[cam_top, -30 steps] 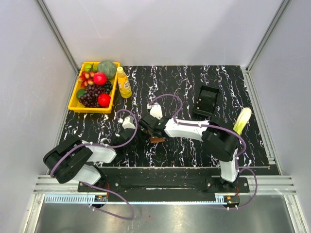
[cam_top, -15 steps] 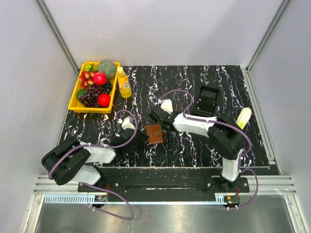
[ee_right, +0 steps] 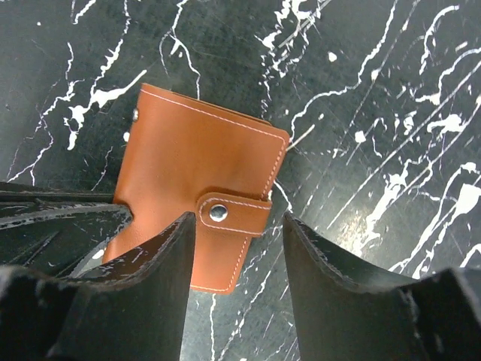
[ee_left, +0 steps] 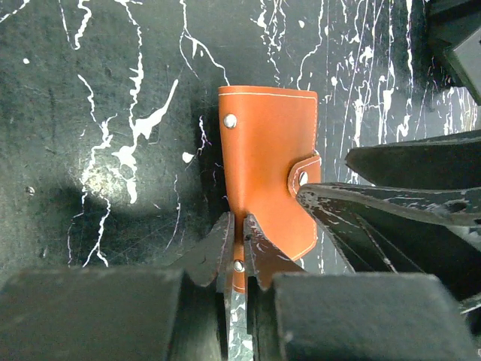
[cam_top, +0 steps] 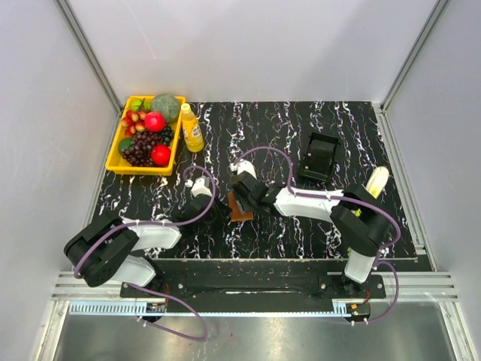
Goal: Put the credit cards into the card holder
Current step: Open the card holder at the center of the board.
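Left wrist view: the left pincer (ee_left: 236, 224) is pinched shut on the near edge of the brown card holder (ee_left: 267, 158). The holder lies with its strap (ee_right: 233, 213) snapped closed near the middle of the black marbled bench (ee_left: 113, 90). The right pincer (ee_right: 239, 226) hangs spread just above it, one finger on either side of the strap.

A robotics lab test cell: plain white panel walls (cam_top: 255, 45), an aluminium frame post (cam_top: 90, 53) at upper left, and a black white-veined tabletop (cam_top: 285, 120) at centre.

No legible text or labels
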Robot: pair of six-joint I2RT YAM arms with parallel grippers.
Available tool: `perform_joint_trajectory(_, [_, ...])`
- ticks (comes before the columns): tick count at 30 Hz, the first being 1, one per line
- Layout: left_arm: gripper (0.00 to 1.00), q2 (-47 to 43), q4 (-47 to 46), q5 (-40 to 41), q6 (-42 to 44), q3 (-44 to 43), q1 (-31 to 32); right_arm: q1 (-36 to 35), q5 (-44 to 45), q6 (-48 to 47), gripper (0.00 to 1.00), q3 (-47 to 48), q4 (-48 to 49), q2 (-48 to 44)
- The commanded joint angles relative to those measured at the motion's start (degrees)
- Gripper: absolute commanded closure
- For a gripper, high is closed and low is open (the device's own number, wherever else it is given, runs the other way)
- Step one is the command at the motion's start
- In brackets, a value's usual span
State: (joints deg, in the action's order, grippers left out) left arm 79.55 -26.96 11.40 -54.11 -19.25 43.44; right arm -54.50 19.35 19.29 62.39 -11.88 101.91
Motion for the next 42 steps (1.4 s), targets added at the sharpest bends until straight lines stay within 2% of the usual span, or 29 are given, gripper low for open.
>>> perform_joint_trajectory(1, [1.00, -1.67, 2.52, -1.03, 1.11, -2.64, -0.90, -0.52, -1.07, -7.51, 0.44, -1.21, 7.55, -0.04])
perform_joint_trajectory(4, [1.00, -2.47, 4.11, -1.64, 1.37, -3.34, -1.43, -1.22, -2.22, -9.09, 0.43, -3.06, 11.17, -0.66])
perform_joint_trajectory(13, [1.00, -3.70, 0.42, -4.80, 2.16, -2.82, -1.69, -2.19, -1.43, -7.86, 0.43, -0.61, 9.95, 2.51])
perform_joint_trajectory(21, [1.00, -3.87, -1.52, -6.12, 2.34, -2.46, -1.78, -3.59, 3.49, -3.65, 0.58, 2.99, 4.94, 5.05])
perform_joint_trajectory(25, [1.00, -4.40, -0.29, -5.25, 2.08, -2.38, -1.69, -4.03, 8.58, -0.23, 0.59, 5.46, -1.47, 6.29])
perform_joint_trajectory(31, [1.00, -5.98, 1.12, -3.23, 2.43, -2.02, -1.69, -4.39, 8.33, 1.72, 0.60, 4.23, -2.27, 4.87])
perform_joint_trajectory(34, [1.00, -6.16, 0.95, -3.22, 2.69, -2.02, -1.69, -4.39, 9.47, 2.42, 0.70, 5.80, -3.93, 7.07])
perform_joint_trajectory(40, [1.00, -6.34, 1.30, -2.96, 2.69, -1.94, -1.69, -4.30, 9.83, 4.79, 0.72, 7.66, -7.37, 8.31])
perform_joint_trajectory(42, [1.00, -6.42, 1.30, -2.96, 2.69, -1.76, -1.78, -4.39, 10.78, 6.10, 0.81, 7.48, -8.07, 8.13])
